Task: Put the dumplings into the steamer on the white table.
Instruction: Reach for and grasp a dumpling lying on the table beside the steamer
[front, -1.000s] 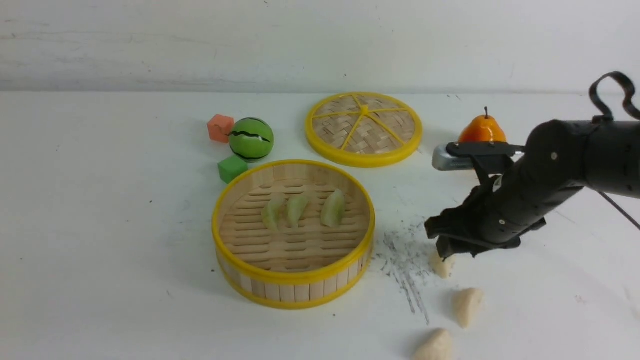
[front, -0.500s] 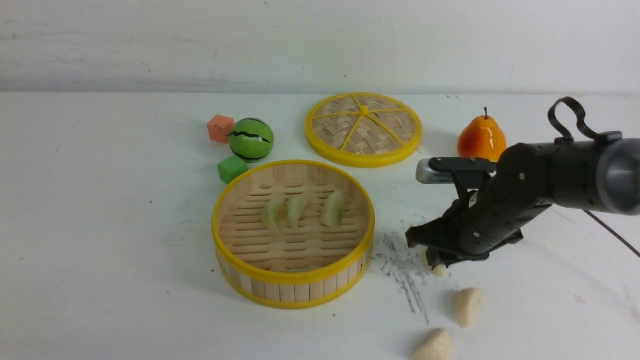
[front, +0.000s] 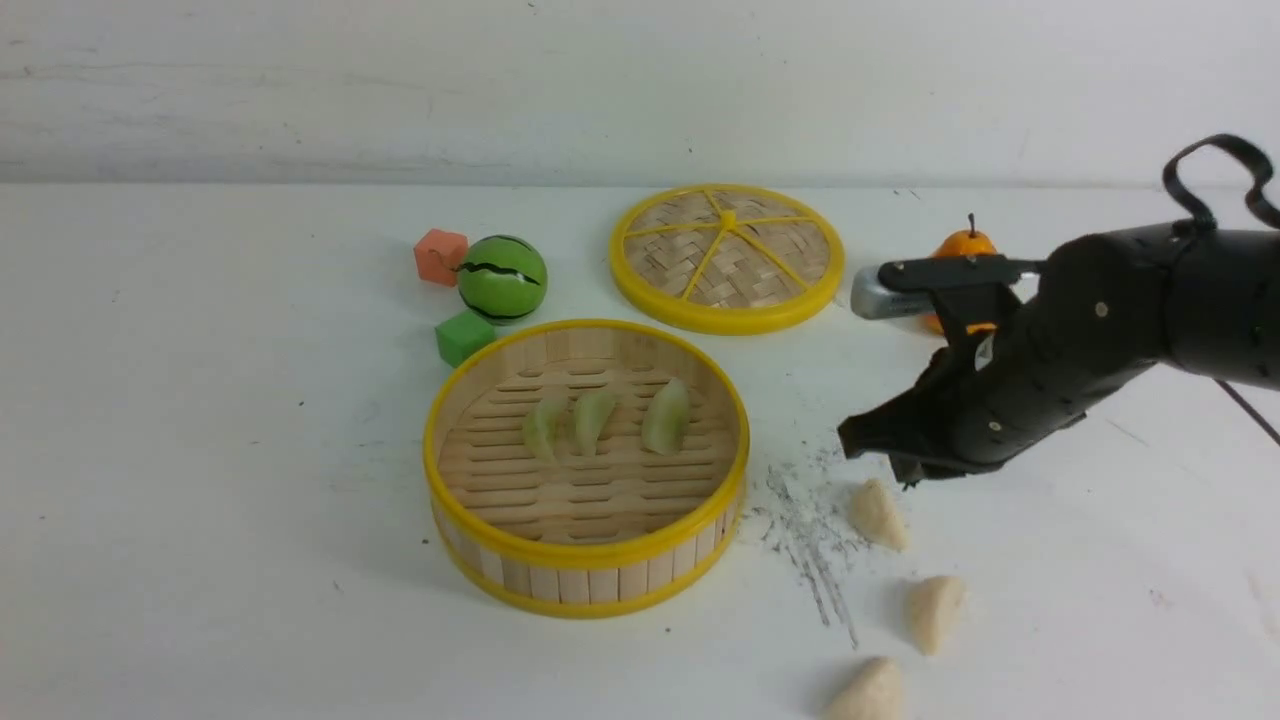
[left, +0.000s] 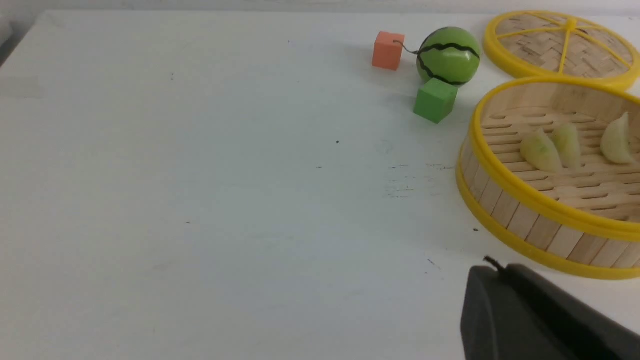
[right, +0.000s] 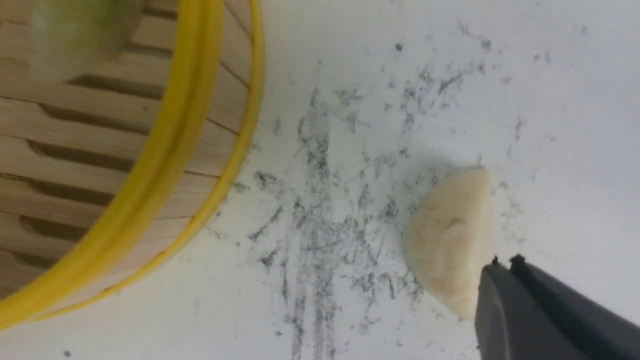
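While the right claw (front: 895, 470) is hanging just above a lumpy cream dumpling (front: 878, 513), the front view is showing three shiny green dumplings (front: 594, 418) lying in the round bamboo steamer (front: 587, 580) on the white table (front: 200, 450). The left wrist view is showing the left claw (left: 492, 272), tips together, near the steamer's wooden-strip wall. The right wrist view is showing the right claw's tips together, holding nothing, by grey scratch marks (right: 320, 225).

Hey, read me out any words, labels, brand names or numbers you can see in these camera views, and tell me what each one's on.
Readable text: none.
White sticker on the right arm: too small and blurred to read.
Steamer, lid, orange cube, green cube, pear: no print visible.
Toy watermelon: black wavy stripes only, not lettering.
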